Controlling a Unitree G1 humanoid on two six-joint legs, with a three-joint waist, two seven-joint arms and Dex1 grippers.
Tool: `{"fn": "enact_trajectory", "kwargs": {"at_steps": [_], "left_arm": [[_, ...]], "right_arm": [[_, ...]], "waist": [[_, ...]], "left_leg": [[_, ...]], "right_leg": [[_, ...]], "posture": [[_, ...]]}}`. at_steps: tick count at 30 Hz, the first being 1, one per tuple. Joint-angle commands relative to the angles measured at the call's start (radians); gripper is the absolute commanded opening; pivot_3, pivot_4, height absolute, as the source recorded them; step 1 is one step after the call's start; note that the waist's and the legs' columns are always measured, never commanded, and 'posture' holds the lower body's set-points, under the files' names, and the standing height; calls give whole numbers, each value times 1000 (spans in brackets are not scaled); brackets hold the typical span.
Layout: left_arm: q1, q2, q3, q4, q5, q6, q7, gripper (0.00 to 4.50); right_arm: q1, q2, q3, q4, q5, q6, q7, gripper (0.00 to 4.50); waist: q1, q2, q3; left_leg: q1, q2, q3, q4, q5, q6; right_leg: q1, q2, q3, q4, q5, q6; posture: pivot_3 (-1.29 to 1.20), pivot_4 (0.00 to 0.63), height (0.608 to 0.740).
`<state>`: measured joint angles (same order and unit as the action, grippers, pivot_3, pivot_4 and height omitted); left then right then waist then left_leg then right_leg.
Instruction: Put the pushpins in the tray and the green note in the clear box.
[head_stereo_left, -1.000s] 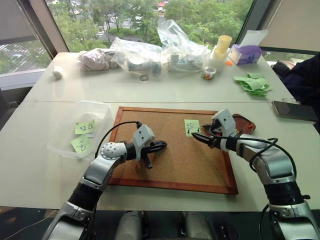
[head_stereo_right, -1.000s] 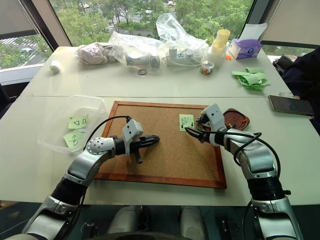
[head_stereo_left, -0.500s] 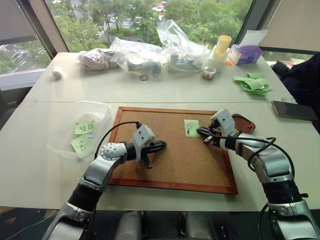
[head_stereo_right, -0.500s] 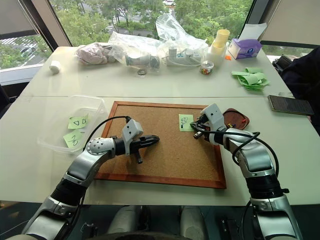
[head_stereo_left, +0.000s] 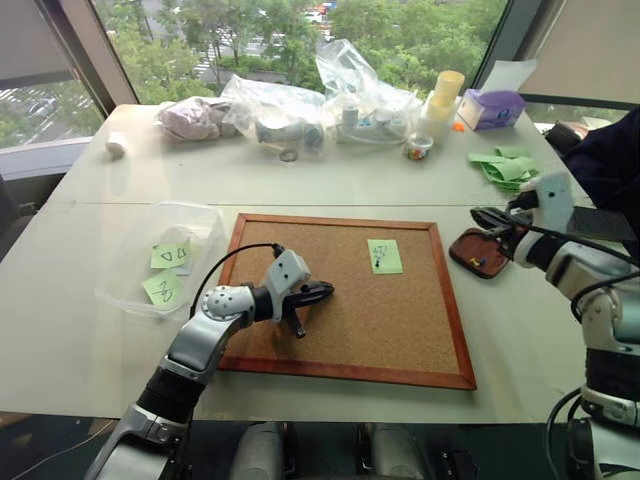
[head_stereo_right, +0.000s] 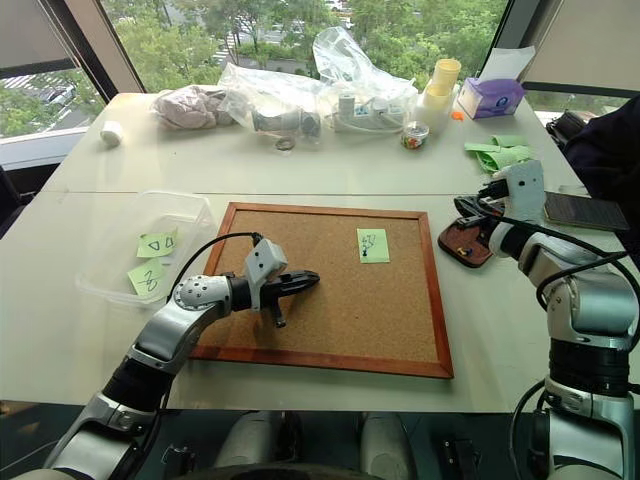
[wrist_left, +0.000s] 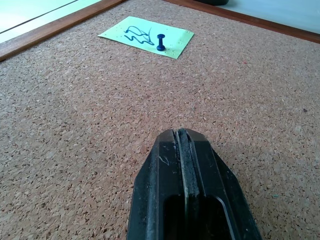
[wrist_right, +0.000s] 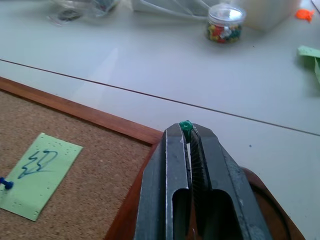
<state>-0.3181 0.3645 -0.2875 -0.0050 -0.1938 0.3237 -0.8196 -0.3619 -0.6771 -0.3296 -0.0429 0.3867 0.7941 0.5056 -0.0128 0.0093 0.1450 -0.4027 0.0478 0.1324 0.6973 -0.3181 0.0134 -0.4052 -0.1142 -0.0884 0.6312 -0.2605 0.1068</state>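
The shallow clear plastic box (head_stereo_left: 160, 255) sits left of the wood-framed corkboard (head_stereo_left: 350, 300), where the left gripper (head_stereo_left: 318, 292) hovers shut and empty. A dark pushpin (wrist_left: 160, 41) fixes the pale green square note (head_stereo_left: 384, 256) there; rightward, the right gripper (wrist_right: 189, 131) pinches a green-headed pushpin (wrist_right: 186, 126) over the glossy reddish-brown tray (head_stereo_left: 478, 252)

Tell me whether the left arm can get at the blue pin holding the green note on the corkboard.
Probably yes. The left gripper hovers shut over bare corkboard, and nothing lies between it and the blue pin in the green note. The right gripper, shut on a green pin, is off by the tray.
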Motion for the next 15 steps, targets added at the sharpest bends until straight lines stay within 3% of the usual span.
{"fn": "enact_trajectory", "kwargs": {"at_steps": [1, 9, 12, 15], "left_arm": [[37, 11, -32, 54, 33, 40, -2, 0], [38, 15, -33, 51, 34, 41, -2, 0], [37, 16, -29, 52, 35, 40, 1, 0], [37, 16, -28, 53, 36, 39, 3, 0]], "right_arm": [[13, -13, -17, 54, -22, -42, -7, 105], [20, 13, 7, 160, -38, -96, -6, 105], [16, 15, 11, 172, -37, -102, -5, 1019], [21, 13, 16, 174, -45, -108, -5, 2297]], "waist": [[0, 0, 0], [0, 0, 0], [0, 1, 0], [0, 1, 0]], "left_leg": [[0, 0, 0, 0, 0, 0], [0, 0, 0, 0, 0, 0], [0, 0, 0, 0, 0, 0], [0, 0, 0, 0, 0, 0]], "right_leg": [[0, 0, 0, 0, 0, 0], [0, 0, 0, 0, 0, 0], [0, 0, 0, 0, 0, 0], [0, 0, 0, 0, 0, 0]], "posture": [[0, 150, 740], [0, 150, 740], [0, 150, 740], [0, 150, 740]]}}
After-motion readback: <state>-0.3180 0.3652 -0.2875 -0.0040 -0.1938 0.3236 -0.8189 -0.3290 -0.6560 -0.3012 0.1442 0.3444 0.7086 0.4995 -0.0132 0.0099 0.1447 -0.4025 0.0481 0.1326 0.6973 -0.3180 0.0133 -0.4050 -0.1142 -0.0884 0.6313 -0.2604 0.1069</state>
